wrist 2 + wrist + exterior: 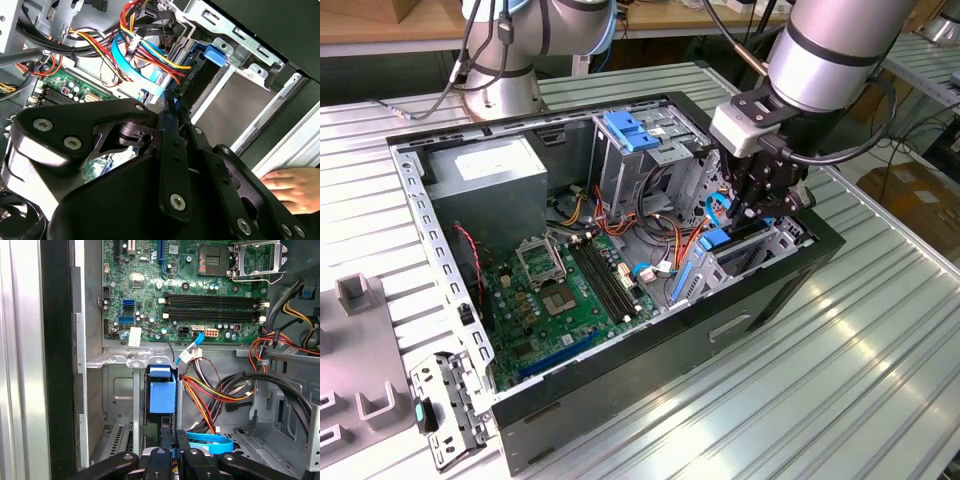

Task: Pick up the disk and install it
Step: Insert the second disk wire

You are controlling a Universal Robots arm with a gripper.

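The gripper [757, 212] is gripping the disk [162, 396] with its fingers [170, 442] closed narrow on the black middle part, the disk standing upright in the case's drive bay [120, 360] directly under it

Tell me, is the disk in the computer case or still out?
In. The disk stands on edge in the bay of the case, with the gripper right at it.

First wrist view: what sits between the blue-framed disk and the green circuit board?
In the first wrist view, a grey metal rim lies between the disk and the circuit board.
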